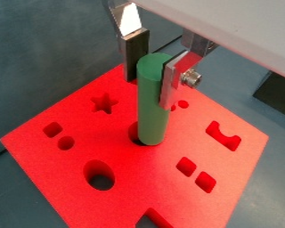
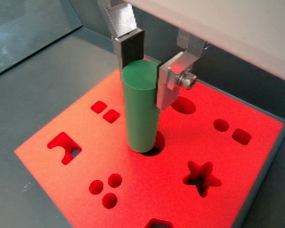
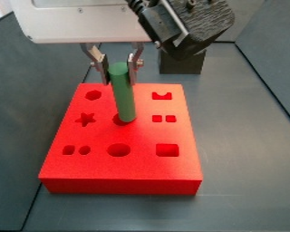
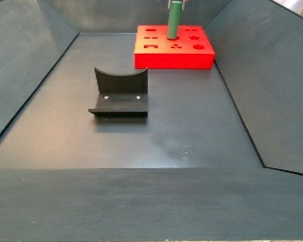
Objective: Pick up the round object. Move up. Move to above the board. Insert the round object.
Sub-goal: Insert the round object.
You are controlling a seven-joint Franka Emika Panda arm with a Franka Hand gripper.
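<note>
The round object is a slim green peg [image 1: 152, 98] that is held upright with its lower end just above a round hole near the middle of the red board [image 1: 145, 191]. It shows in both wrist views [image 2: 139, 107] and both side views [image 3: 120, 91] [image 4: 173, 17]. My gripper [image 1: 153, 76] straddles the peg's top, also seen in a wrist view [image 2: 151, 78] and a side view [image 3: 116, 62]. Both fingers lie close against the peg. The side view shows a finger on each side, with the jaws closed on the peg. The board [image 3: 123, 172] lies flat on the floor.
The dark fixture [image 4: 118, 95] stands on the grey floor, apart from the board [image 4: 180, 59], and shows behind it in a side view [image 3: 181, 62]. Sloped grey walls [image 4: 27, 85] enclose the floor. Other cut-outs, such as a star [image 2: 202, 178] and squares, surround the peg.
</note>
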